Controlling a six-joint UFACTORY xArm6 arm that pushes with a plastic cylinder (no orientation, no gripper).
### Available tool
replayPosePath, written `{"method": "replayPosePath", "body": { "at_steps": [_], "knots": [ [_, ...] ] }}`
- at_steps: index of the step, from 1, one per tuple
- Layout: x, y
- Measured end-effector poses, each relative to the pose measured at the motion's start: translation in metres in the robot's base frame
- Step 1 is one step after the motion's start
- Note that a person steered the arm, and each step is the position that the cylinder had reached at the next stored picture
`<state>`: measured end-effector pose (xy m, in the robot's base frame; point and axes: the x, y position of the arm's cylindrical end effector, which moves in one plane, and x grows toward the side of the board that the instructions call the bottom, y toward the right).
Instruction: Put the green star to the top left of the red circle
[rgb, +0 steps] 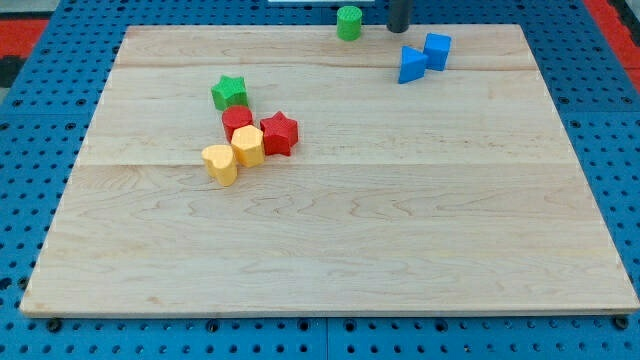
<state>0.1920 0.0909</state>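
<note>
The green star-shaped block (229, 92) sits on the pale wooden desk (350, 240) in the view's upper left part, just above and slightly left of the round red circle block (237, 120), the two touching or nearly so. Below the red circle a yellow hexagon-like block (248, 145) and a yellow heart-shaped block (220, 164) crowd in, and a red star-shaped block (279, 133) rests against the cluster on the view's right.

My tip (399, 28) is at the view's top edge, well apart from the green star, between a green cylinder block (349, 22) to its left and two blue blocks, a blue wedge-like block (411, 65) and a blue cube (437, 50), to its lower right. This end effector is a bare rod with nothing to spread or pinch; it holds nothing and touches no block.

I judge the star nearly placed, needing only a small nudge leftward. To do that well, I should bring my tip round above the cluster, clear of the green cylinder, arrive on the star's right side, and push gently toward the view's left. A heavy push, or one aimed downward, would likely drag the red circle along and disturb the yellow blocks.
</note>
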Motion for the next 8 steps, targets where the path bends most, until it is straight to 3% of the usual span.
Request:
{"method": "replayPosePath", "body": {
  "at_steps": [2, 3, 4, 5, 6, 8],
  "knots": [
    [0.038, -0.054],
    [0.113, -0.084],
    [0.148, -0.15],
    [0.149, -0.136],
    [0.149, -0.216],
    [0.146, -0.249]
  ]
}}
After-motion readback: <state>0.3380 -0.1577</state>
